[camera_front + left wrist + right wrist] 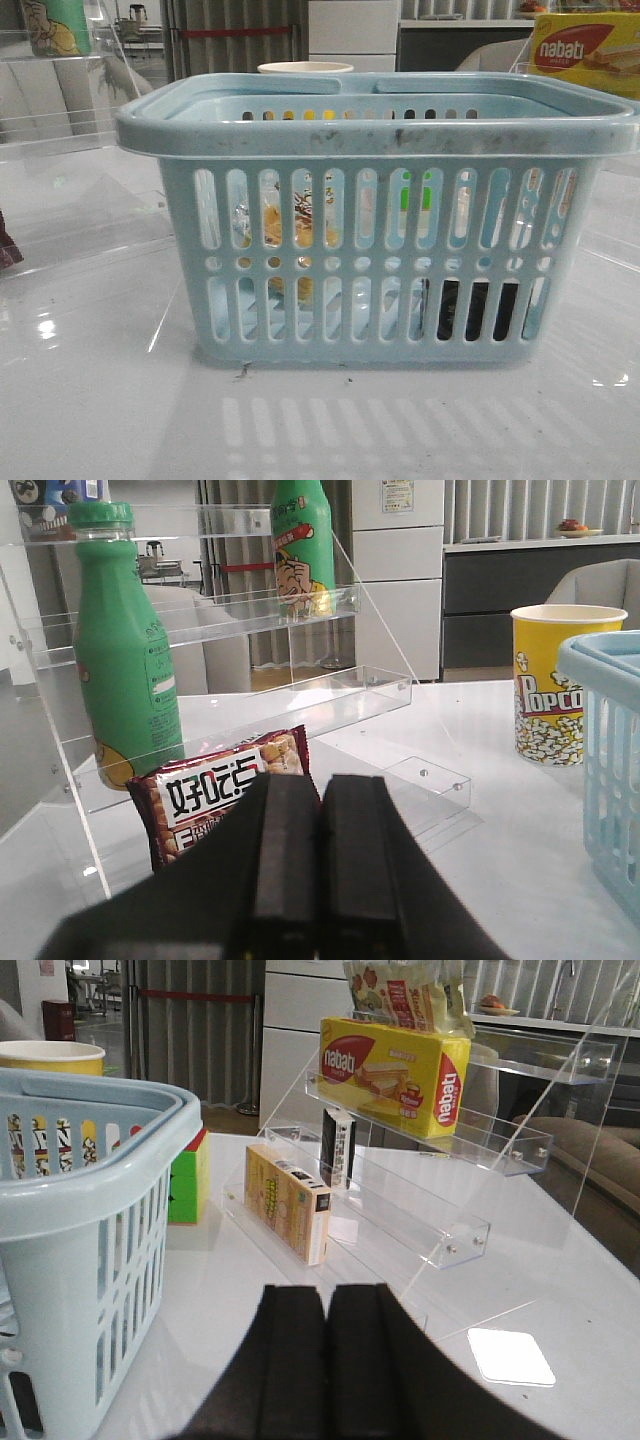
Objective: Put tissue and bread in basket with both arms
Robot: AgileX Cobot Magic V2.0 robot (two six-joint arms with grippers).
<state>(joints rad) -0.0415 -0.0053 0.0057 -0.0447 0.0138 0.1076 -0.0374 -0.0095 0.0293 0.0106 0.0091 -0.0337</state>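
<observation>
Pale blue slotted plastic basket stands nearest on the white table; a black block-shaped tissue pack lies inside at its 5 o'clock corner. Left fingers and right fingers are pressed together, holding nothing.

The pale blue slotted basket fills the middle of the front view, upright, its wide rim scuffed. Behind its lower-right slots a black tissue pack rests on the basket floor.
</observation>
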